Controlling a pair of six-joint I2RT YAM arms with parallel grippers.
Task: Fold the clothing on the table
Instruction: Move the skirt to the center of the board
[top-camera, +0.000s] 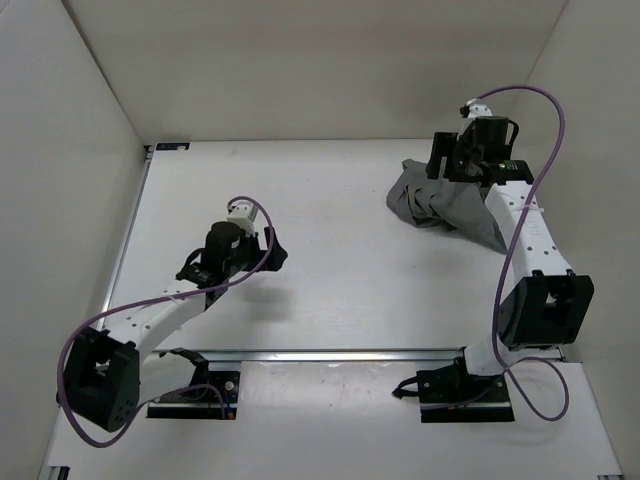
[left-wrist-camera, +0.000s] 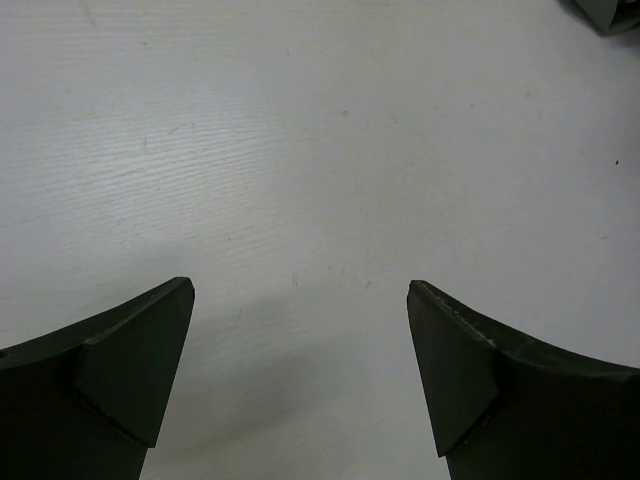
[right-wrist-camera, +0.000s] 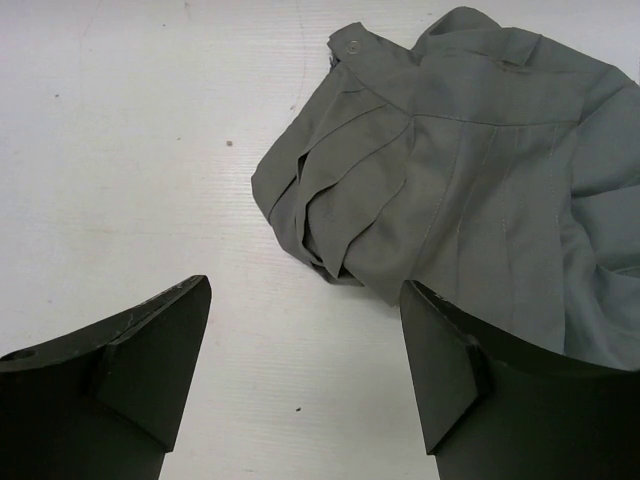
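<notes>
White table walled by a pale enclosure on the left, far and right sides. Found at the far right of that surface: clothing, grey, lying in a crumpled heap, pleats bunched and overlapping toward the near-left corner, band edge with a small button turned to the far side. Flat on the table, nothing on top of it. Directly over its far edge: right gripper, fingers wide apart and holding nothing, one over bare table, the other over fabric; contact with the cloth not determinable. Right forearm crossing in front of the garment's right side in the top view, hiding that edge. Purple cable looping above that arm. Well apart, at the near left: left gripper, fingers likewise spread wide, only bare tabletop between them. Metal rail along the near edge, black corner bracket at the far left.
</notes>
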